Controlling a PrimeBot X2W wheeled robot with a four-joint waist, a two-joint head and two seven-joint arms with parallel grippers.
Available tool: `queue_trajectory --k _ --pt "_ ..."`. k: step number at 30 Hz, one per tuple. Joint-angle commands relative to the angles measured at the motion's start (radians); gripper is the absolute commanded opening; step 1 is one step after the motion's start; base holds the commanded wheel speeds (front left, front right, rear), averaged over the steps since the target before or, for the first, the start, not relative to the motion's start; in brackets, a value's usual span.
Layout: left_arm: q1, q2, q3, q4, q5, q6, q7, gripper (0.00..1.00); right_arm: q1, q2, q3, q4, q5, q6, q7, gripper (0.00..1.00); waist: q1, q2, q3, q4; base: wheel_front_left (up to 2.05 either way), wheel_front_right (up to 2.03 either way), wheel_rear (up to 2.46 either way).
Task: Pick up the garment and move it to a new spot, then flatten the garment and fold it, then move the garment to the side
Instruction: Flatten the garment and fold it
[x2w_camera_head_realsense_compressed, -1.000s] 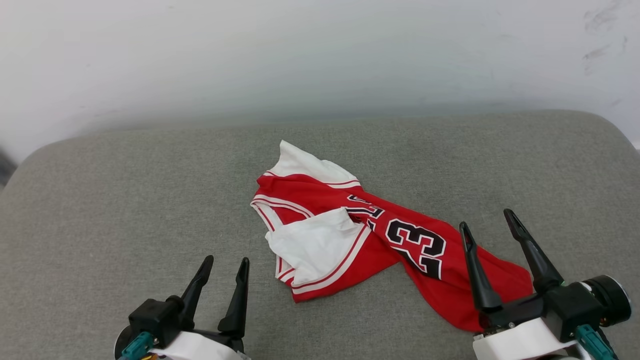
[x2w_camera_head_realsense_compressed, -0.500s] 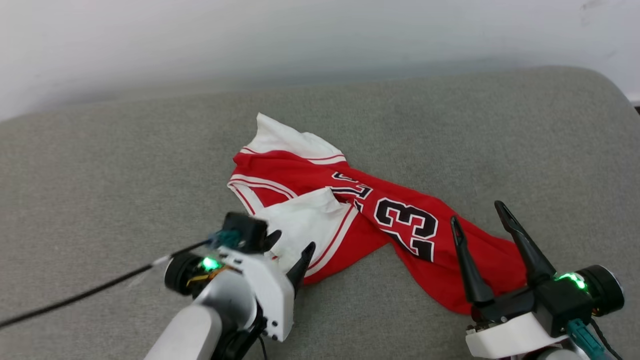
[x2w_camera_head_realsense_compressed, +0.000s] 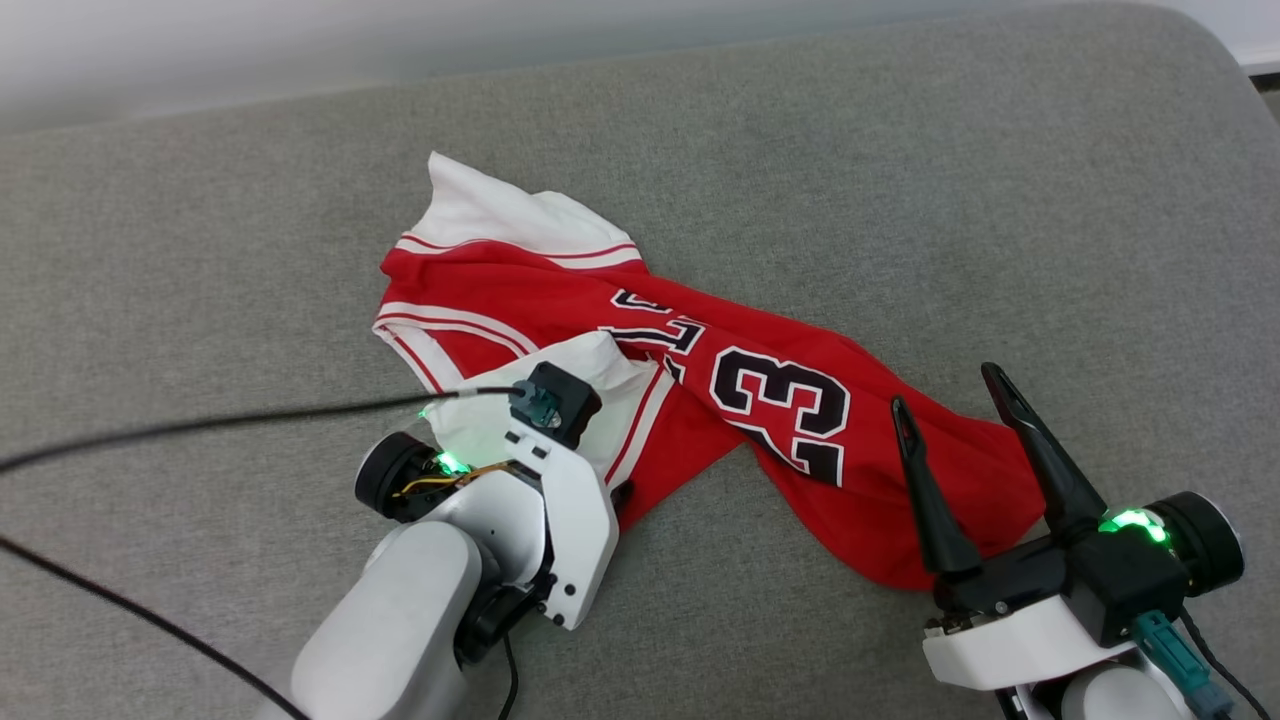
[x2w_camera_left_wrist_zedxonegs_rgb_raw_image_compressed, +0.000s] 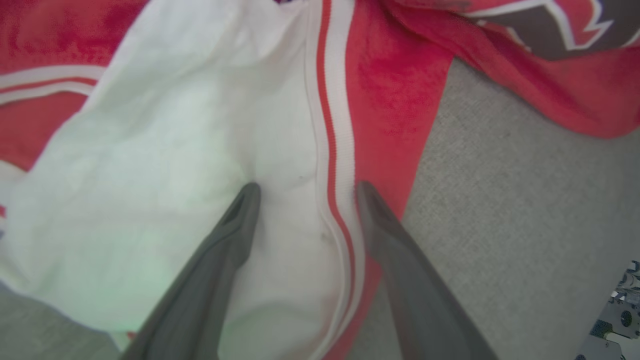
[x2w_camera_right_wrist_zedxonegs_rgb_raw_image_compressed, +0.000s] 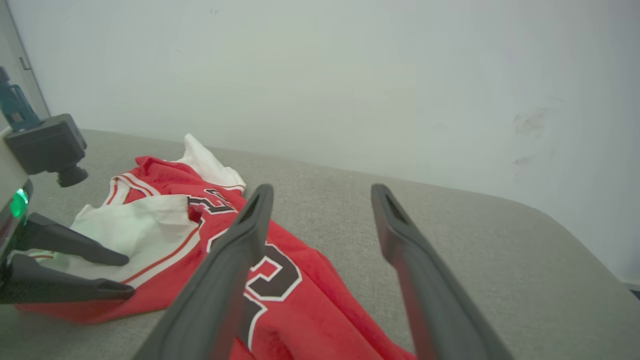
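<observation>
The garment (x2w_camera_head_realsense_compressed: 560, 290) lies crumpled on the grey cushion, a red jersey with white sleeves, striped trim and a black "23". My left gripper (x2w_camera_left_wrist_zedxonegs_rgb_raw_image_compressed: 305, 187) points down at the near white sleeve (x2w_camera_left_wrist_zedxonegs_rgb_raw_image_compressed: 175, 125). It is open, one fingertip on the white cloth and the other at the red-white trim (x2w_camera_left_wrist_zedxonegs_rgb_raw_image_compressed: 330, 115). From the right wrist view the left gripper (x2w_camera_right_wrist_zedxonegs_rgb_raw_image_compressed: 127, 276) shows both fingers low on the sleeve. In the head view my left wrist (x2w_camera_head_realsense_compressed: 540, 470) hides those fingers. My right gripper (x2w_camera_head_realsense_compressed: 945, 388) is open and empty, above the garment's red end at the near right.
The grey cushion (x2w_camera_head_realsense_compressed: 1000, 180) spreads wide around the garment and rounds off at the far right corner. A white wall (x2w_camera_right_wrist_zedxonegs_rgb_raw_image_compressed: 350, 75) stands behind it. A black cable (x2w_camera_head_realsense_compressed: 250, 415) runs from my left wrist across the cushion's left side.
The head camera has tilted down. My left arm has reached forward and turned its open gripper down onto the white sleeve. The right gripper has come down a little.
</observation>
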Motion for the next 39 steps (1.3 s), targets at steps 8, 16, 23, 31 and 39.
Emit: queue_trajectory --k 8,16,23,31,39 --pt "-0.027 0.009 -0.030 0.033 0.011 -0.019 -0.057 0.00 -0.017 0.002 0.001 0.012 0.009 0.000 -0.002 1.00 -0.0001 -0.0001 0.013 -0.003 0.00 0.00 0.00" --pt "-0.040 0.005 -0.008 -0.016 0.035 -0.015 -0.277 0.00 0.010 0.002 0.000 0.037 -0.001 -0.001 -0.002 1.00 -0.0001 -0.0001 -0.084 0.018 0.00 0.00 0.00" --pt "0.108 0.104 0.038 -0.167 0.067 0.021 -0.522 0.00 0.064 0.001 -0.017 0.052 -0.001 -0.001 -0.002 1.00 -0.0001 -0.0001 -0.190 0.078 0.00 0.00 0.00" --pt "0.287 0.183 0.142 -0.153 0.076 0.139 -0.698 0.00 0.085 0.001 -0.010 0.065 -0.010 -0.001 -0.002 1.00 -0.0001 -0.0001 -0.215 0.128 0.00 0.00 0.00" --pt "0.436 0.143 0.166 0.012 0.021 0.204 -0.732 1.00 0.090 0.001 -0.017 0.071 -0.015 0.000 -0.002 1.00 -0.0001 -0.0001 -0.218 0.164 0.00 0.00 0.00"
